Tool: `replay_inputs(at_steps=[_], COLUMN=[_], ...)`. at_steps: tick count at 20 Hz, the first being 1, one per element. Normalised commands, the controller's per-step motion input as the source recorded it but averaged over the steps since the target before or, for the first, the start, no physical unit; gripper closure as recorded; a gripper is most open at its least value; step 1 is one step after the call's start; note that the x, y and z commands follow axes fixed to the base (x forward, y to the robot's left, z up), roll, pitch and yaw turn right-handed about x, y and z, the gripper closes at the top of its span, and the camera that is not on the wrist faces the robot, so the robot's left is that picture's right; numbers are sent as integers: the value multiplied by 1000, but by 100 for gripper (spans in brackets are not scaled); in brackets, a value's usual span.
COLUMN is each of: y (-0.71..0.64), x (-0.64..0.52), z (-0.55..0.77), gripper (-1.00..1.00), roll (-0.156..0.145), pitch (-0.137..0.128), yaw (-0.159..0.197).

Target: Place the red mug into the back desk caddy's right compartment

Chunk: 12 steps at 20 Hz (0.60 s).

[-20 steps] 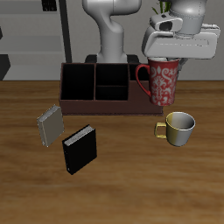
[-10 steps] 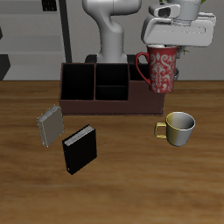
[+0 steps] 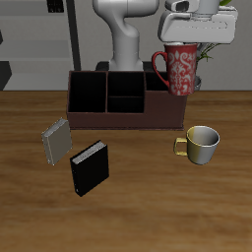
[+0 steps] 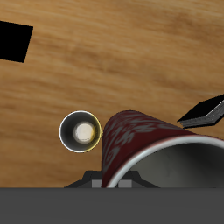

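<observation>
The claw [image 3: 184, 45] is closed on the rim of the red mug [image 3: 178, 71] and holds it high in front of the right end of the caddy [image 3: 98, 116], so it can go over and down into the wide compartment [image 3: 160, 102]

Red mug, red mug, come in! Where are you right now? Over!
Hand shut on red mug. Mug in the air in front of back desk caddy, not yet over its right compartment. Compartment looks free; yellow mug sits apart, nearer the front.
</observation>
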Motion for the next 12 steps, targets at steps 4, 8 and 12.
replay_inputs(at_steps=[4,8,12], y=[6,10,-22], x=[-236,-411,-340], z=[37,59,-16], gripper=[100,100,100], roll=[8,-6,-13], pitch=[-15,7,18], yaw=[31,16,5])
